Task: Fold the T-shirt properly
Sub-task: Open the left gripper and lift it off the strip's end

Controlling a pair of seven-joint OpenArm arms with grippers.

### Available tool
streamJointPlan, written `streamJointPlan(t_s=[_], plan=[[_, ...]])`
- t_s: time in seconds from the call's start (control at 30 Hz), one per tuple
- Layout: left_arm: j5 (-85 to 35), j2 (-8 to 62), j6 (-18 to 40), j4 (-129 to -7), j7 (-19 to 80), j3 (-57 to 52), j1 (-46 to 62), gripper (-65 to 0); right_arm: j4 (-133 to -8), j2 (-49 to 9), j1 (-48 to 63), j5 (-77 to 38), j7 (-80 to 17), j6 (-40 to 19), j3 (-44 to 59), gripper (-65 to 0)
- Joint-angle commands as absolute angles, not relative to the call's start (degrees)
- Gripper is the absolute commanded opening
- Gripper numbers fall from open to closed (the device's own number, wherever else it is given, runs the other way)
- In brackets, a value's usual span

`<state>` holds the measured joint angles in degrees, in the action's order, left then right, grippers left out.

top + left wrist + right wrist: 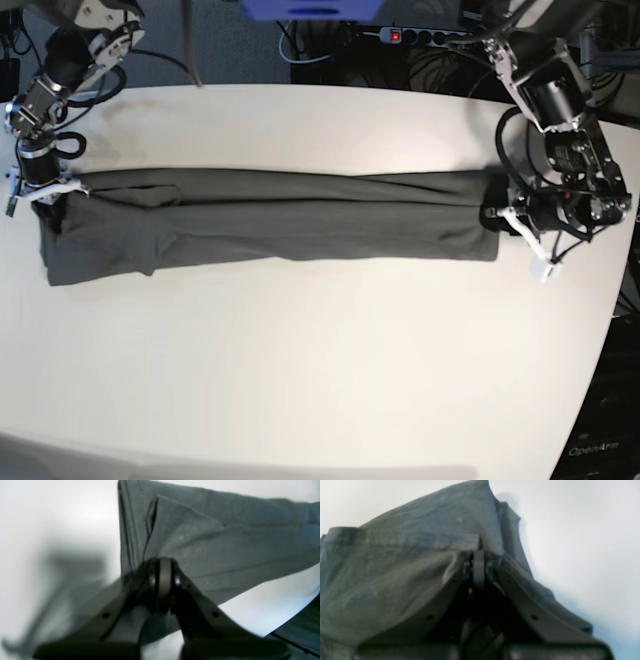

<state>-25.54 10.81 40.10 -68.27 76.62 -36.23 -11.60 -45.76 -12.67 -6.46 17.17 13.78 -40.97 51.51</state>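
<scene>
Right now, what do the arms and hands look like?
Both arms are black and silver-grey, built of bulky jointed segments with black cables looped outside. The left hand and right hand have dark, tapered fingers with small screw holes, and white parts show at the wrists.

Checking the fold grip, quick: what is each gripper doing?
Left gripper: shut on the dark grey thin-fabric T-shirt.
Right gripper: shut on the T-shirt.

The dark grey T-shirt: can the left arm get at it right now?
Yes, it looks so: the left end effector is already shut on one end of the folded dark grey soft-fabric T-shirt, with nothing in between.
</scene>
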Motion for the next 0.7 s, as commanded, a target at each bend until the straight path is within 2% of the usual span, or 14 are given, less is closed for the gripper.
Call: streamJointPlan(t_s=[0.0, 0.37, 0.6, 0.67], plan=[[-25.71, 12.44, 40.00, -68.88, 77.41, -36.35, -12.26, -62.8, -45.32, -12.62, -5.76, 20.97, 7.78, -40.00, 51.47, -64.7], [-41.19, 14.29, 40.00, -68.88, 77.41, -36.00, -12.62, -62.8, -45.32, -12.53, -5.49, 20.97, 7.69, -40.00, 50.24, -64.7], [-42.15, 14.55, 40.00, -68.88, 79.96, -36.09, -13.58, -62.8, -45.23, -12.53, -5.14, 20.97, 7.69, -40.00, 50.24, -64.7], [-42.07, 16.48, 40.00, -68.62, 80.00, -35.82, -13.41, -62.8, -45.23, -12.53, -5.14, 20.97, 7.69, -40.00, 50.24, -64.7]])
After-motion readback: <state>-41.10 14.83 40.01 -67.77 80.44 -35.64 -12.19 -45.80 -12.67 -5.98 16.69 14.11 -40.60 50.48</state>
